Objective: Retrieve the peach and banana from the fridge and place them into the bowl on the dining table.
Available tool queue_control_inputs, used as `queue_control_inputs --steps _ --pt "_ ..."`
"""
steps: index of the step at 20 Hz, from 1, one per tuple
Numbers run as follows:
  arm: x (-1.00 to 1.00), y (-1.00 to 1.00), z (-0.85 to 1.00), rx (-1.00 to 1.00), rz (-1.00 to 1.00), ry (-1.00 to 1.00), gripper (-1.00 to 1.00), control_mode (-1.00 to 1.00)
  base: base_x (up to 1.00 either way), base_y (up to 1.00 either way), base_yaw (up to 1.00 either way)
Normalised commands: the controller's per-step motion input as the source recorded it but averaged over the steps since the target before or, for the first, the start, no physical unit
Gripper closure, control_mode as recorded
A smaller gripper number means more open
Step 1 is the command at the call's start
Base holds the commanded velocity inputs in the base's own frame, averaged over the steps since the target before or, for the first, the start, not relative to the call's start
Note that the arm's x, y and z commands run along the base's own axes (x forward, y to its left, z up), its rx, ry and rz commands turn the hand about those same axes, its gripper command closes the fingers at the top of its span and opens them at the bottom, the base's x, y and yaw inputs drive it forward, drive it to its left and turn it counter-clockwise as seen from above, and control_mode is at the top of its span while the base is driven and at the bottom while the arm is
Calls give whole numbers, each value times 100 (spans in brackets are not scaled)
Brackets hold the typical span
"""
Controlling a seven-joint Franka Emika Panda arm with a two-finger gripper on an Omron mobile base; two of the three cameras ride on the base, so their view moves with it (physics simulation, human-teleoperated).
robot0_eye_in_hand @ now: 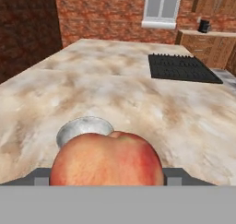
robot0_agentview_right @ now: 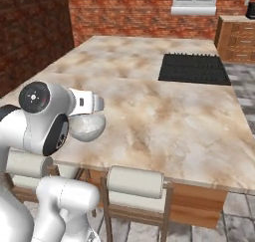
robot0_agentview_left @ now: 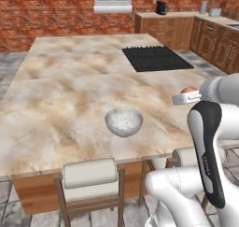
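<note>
- One peach point(robot0_eye_in_hand: 107, 158) sits large at the bottom centre of the hand view, reddish-orange, held between the two dark fingertips point(robot0_eye_in_hand: 38, 177) that show at its left and right.
- So the hand point(robot0_eye_in_hand: 106, 180) is closed on the peach, with its jaws spread wide around the fruit.
- In the left base view a sliver of the peach point(robot0_agentview_left: 188, 89) peeks out at the right edge of the frame, above the white hand point(robot0_agentview_left: 186, 98) and over the right part of the bench point(robot0_agentview_left: 70, 95).
- Sitting on the bench just below the centre of the left base view, the bowl point(robot0_agentview_left: 123, 121) is light grey-white; it looks empty.
- In the hand view the bowl point(robot0_eye_in_hand: 83, 128) shows left of centre, partly hidden behind the peach.
- In the right base view the bowl point(robot0_agentview_right: 88, 127) lies at the left, partly covered by the white arm point(robot0_agentview_right: 42, 119).
- Set into the bench, the black cooktop point(robot0_agentview_left: 156, 58) is in the upper right of the left base view.
- Two chairs, both cream-cushioned point(robot0_agentview_left: 89, 179), stand along the near edge of the bench at the bottom of that frame.
</note>
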Motion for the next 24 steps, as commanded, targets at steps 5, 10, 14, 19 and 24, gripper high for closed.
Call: queue_control_inputs --steps 5,10,14,19,24 --pt "0 0 0 0 0 0 100 100 89 33 -35" --pt "0 0 0 0 0 0 100 100 70 36 -15" --pt "0 0 0 0 0 0 100 100 31 4 -3" --pt "0 0 0 0 0 0 100 100 17 5 0" --pt "15 24 -12 0 0 2 100 -100 5 10 0"
